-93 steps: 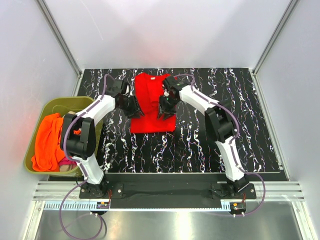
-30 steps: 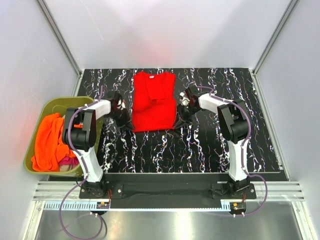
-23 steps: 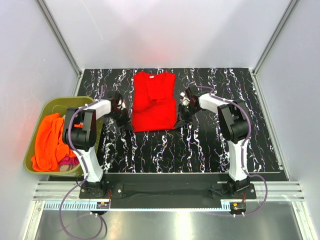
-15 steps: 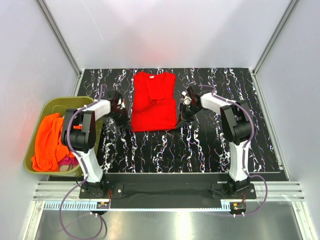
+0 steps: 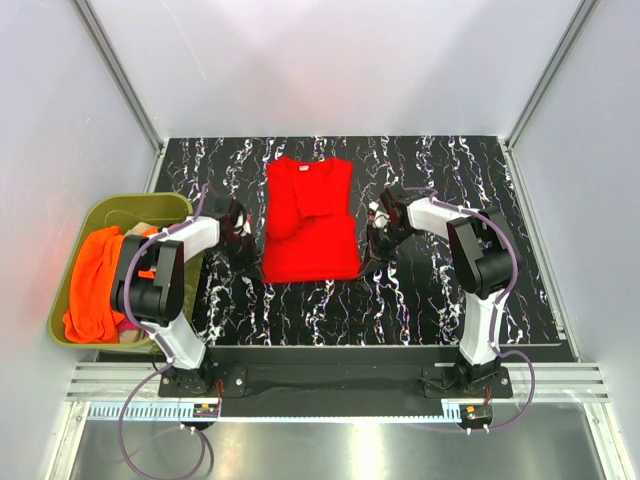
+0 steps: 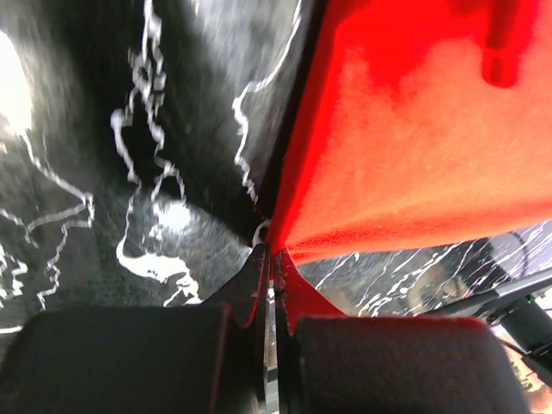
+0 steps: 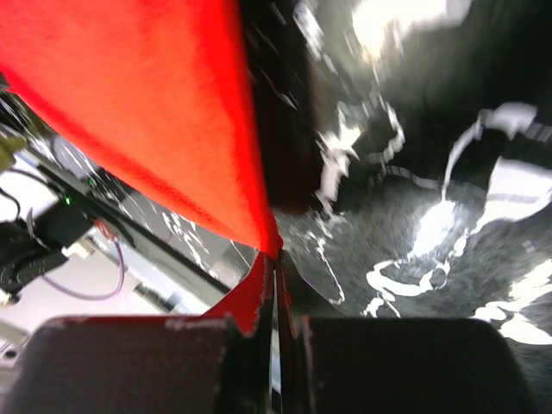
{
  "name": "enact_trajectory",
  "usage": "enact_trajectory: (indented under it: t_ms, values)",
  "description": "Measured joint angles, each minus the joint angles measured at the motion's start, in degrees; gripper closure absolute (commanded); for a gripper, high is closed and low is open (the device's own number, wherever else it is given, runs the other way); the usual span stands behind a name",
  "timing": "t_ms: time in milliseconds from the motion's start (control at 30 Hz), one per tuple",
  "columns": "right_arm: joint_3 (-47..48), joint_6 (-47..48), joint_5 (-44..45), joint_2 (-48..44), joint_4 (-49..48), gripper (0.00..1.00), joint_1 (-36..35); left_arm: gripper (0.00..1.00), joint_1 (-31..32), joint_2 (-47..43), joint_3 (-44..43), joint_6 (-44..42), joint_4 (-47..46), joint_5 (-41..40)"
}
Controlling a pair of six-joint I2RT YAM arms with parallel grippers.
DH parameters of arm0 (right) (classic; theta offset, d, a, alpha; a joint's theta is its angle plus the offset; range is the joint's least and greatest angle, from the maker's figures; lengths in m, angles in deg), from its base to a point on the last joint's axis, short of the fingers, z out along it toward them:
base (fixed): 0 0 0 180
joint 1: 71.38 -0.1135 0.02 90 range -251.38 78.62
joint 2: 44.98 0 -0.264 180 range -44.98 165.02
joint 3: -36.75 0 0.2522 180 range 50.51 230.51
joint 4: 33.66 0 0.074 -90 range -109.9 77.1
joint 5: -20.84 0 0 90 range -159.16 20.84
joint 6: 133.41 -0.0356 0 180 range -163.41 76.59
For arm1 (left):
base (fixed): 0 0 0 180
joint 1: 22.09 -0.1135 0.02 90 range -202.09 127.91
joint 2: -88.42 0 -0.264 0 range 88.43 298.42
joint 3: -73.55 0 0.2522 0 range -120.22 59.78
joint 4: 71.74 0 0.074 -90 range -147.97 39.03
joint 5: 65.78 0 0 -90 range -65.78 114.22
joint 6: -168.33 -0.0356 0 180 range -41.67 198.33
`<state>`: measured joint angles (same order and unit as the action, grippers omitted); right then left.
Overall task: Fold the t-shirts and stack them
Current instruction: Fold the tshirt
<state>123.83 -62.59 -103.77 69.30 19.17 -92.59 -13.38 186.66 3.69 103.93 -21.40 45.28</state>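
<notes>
Here, toward the near side of the black marbled table (image 5: 450,290), both grippers sit low at the near corners of the red t-shirt (image 5: 310,220). The left gripper (image 5: 252,262) is at the near left corner. Its wrist view shows the two fingers pressed together, with the tip of that corner pinched between them (image 6: 270,263). The right gripper (image 5: 366,265) mirrors it at the near right corner, jaws clamped on the cloth in the same way (image 7: 274,257). In both wrist views the hem lifts off the table just at the fingertips.

From those corners the shirt runs away toward the far side as a narrow upright rectangle, sleeves folded in and a few creases across the chest. Its collar lies at the far end, with a small white neck label (image 5: 305,167) showing.

Off the table's left edge stands the olive-green tub (image 5: 120,203), holding a crumpled orange t-shirt (image 5: 95,280) and, at its near end, a bit of magenta cloth (image 5: 128,322).
</notes>
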Motion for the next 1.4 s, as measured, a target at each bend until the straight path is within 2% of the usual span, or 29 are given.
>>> enact_trajectory:
  t_ms: [33,67,100,133,233,433,567,667,900,1067,1267,1400]
  values:
    - [-0.68,-0.02,-0.39,0.00,0.26,0.91,0.00,0.89,-0.02,-0.63,0.79,0.00,0.02,0.04]
    - [-1.29,0.04,-0.68,0.00,0.68,0.86,0.00,0.75,-0.02,-1.51,1.51,0.07,0.15,0.02]
    - [-1.53,0.11,-0.94,0.00,1.25,0.81,-0.02,0.67,0.00,-2.56,2.03,0.00,0.37,-0.17]
    - [-1.55,0.22,-0.81,-0.02,1.55,0.64,-0.02,0.63,-0.02,-3.80,2.40,0.04,0.96,-0.81]
    - [-0.79,0.33,0.57,-0.28,3.34,0.52,0.07,0.60,-0.20,-8.11,1.99,0.09,1.73,-2.34]
    - [9.44,-1.29,2.67,0.04,6.01,0.51,0.13,0.63,-0.31,-7.17,-6.64,0.90,0.74,0.04]
    - [17.53,-3.21,2.62,1.62,5.29,0.54,0.13,0.69,0.44,0.37,-11.30,1.88,-2.95,4.11]
    - [20.00,-4.50,2.62,2.71,5.31,0.55,0.15,0.73,1.57,5.62,-12.37,3.06,-4.92,6.58]
    - [19.47,-5.95,2.64,2.89,5.73,0.55,0.15,0.70,2.51,9.44,-13.14,5.60,-5.88,8.22]
    - [13.97,-6.38,3.13,1.86,5.92,0.55,0.17,0.65,1.22,11.54,-19.34,6.95,-6.38,7.02]
    - [9.11,-6.43,4.22,-1.16,6.67,0.54,0.17,0.63,-0.92,14.80,-28.79,8.13,-6.60,3.89]
    - [7.96,-6.49,5.03,-3.43,6.58,0.51,0.17,0.58,-1.18,12.52,-27.30,7.93,-6.29,0.00]
